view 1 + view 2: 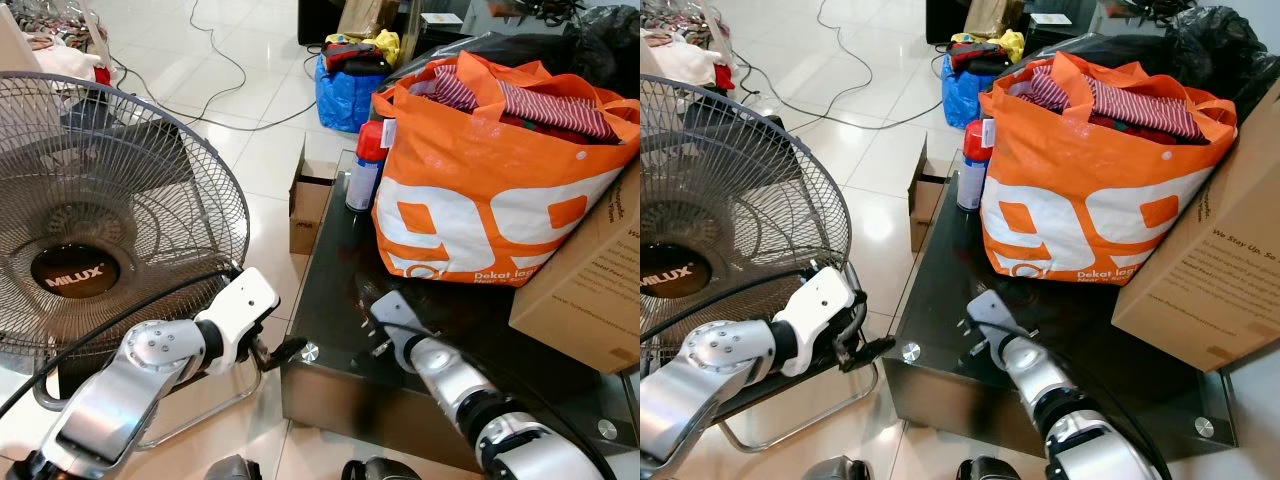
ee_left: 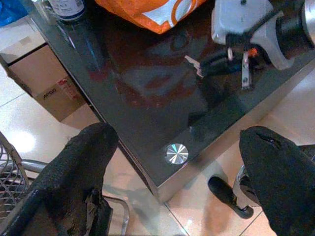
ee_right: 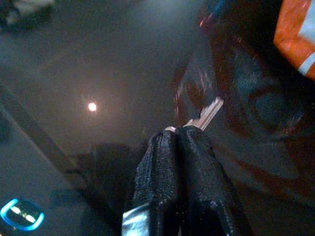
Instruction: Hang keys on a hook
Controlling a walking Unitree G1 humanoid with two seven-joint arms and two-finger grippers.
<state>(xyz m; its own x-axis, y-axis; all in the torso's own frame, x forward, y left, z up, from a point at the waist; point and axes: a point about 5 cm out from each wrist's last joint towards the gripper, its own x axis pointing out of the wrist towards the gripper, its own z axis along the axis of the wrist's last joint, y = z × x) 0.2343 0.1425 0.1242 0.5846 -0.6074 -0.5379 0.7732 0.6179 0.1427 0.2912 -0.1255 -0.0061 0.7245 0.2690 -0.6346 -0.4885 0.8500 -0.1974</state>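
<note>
My right gripper (image 3: 179,135) hovers low over the dark glass table (image 1: 335,260) near its front left part. It is shut on a bunch of keys, and one silver key blade (image 3: 209,114) sticks out past the fingertips. In the left wrist view the same key (image 2: 194,65) points outward, and another key (image 2: 244,73) hangs below the right wrist housing. My left gripper (image 2: 178,135) is open with its fingers spread wide. It sits beside the table's front left corner, close to a round silver stud (image 1: 309,351).
A large Milux fan (image 1: 90,230) stands at the left, right behind my left arm. On the table are an orange bag (image 1: 480,200) full of clothes, a spray can (image 1: 365,165) and a cardboard box (image 1: 590,280). A small carton (image 1: 308,205) sits on the floor.
</note>
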